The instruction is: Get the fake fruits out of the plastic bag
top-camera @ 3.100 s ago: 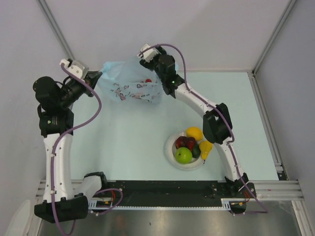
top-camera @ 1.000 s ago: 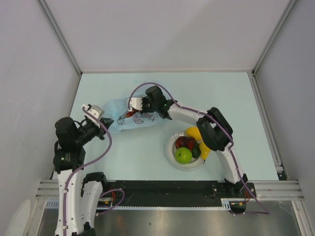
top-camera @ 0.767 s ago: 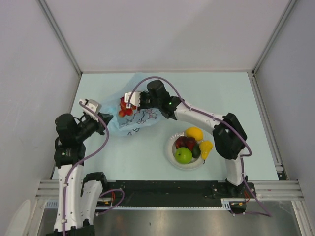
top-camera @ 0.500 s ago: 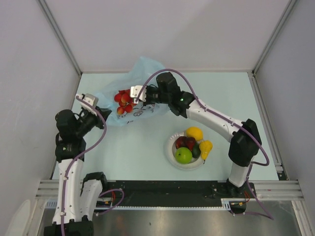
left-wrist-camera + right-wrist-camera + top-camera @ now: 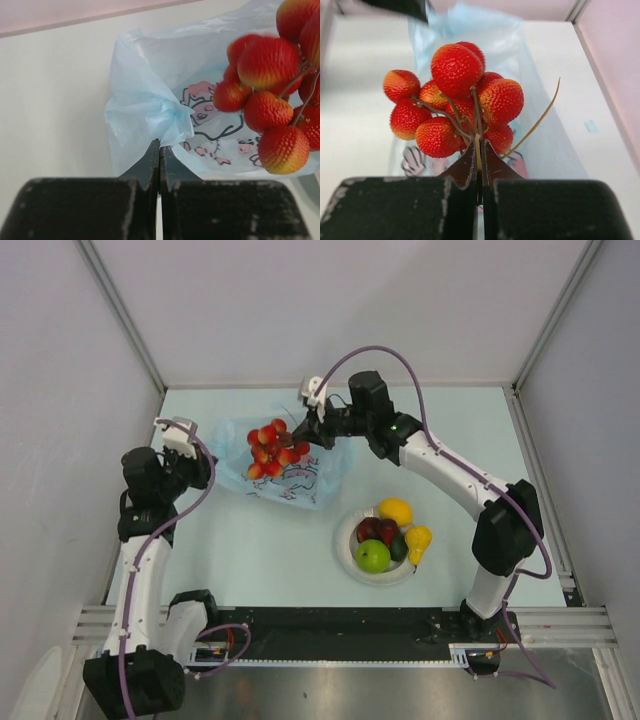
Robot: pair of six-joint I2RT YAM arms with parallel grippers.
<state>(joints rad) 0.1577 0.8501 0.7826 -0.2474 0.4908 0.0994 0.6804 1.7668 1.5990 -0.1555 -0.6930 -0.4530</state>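
Jaws of the right gripper [image 5: 480, 150] are clamped on the stem of the bunch of bumpy red plastic grapes [image 5: 272, 448], which hangs over the crinkled light-blue printed plastic bag [image 5: 300, 482], seemingly clear of it. On the left gripper [image 5: 159, 147] the jaws pinch that bag's left edge.

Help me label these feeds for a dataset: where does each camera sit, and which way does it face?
Top external: above and behind the arm bases, looking down on the table; the left arm, right arm, bag, grapes and plate show.
Left wrist: on the left arm, looking along the left gripper, shut on the bag's edge.
Right wrist: on the right arm, looking along the right gripper, shut on the grapes' stem.
Both wrist views share the grapes and the bag.
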